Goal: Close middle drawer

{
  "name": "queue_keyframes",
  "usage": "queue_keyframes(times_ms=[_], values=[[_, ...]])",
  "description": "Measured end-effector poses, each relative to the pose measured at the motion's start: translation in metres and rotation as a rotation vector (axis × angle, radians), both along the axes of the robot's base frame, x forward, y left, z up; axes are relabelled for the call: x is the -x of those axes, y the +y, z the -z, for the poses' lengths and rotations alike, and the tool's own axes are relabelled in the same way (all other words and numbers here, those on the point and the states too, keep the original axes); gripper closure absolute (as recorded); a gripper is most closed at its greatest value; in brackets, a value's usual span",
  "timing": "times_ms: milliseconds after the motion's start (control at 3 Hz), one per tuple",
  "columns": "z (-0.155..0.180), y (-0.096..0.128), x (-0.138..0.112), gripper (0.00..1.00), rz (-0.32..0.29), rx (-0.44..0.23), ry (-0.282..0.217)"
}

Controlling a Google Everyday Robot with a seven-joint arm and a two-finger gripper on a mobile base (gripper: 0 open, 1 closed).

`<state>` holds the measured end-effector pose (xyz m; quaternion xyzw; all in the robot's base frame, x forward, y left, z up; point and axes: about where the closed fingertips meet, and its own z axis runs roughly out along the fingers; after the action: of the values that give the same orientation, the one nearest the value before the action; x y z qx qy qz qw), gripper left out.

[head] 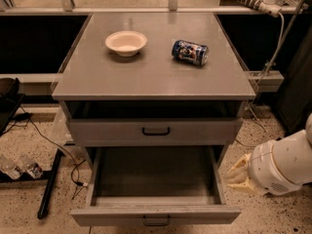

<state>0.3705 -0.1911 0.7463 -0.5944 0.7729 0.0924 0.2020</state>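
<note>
Jaws right of middle drawer point(156, 177) | pulled out toward camera | long axis left-right

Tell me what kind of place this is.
Probably a robotics lab: a grey metal drawer cabinet on a speckled terrazzo floor, and a robot's cream gripper beside the open middle drawer's right side.

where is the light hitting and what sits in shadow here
Camera view: light leaves a sheen on the grey cabinet top near the round white bowl; the inside of the pulled-out grey middle drawer is dim; the cream gripper, right of that drawer, is brightly lit.
</note>
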Motion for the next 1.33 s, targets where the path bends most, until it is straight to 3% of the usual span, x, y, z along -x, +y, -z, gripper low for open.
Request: queue_keyframes(times_ms=[333, 667, 1000, 1333], values=[[0.015, 0.002, 0.003, 1.00, 0.010, -0.012, 0.023], [0.068, 0.005, 0.008, 1.00, 0.055, -0.050, 0.103], [0.137, 0.007, 0.013, 1.00, 0.098, -0.117, 0.133], [0.193, 0.004, 0.013, 1.00, 0.119, -0.173, 0.111]])
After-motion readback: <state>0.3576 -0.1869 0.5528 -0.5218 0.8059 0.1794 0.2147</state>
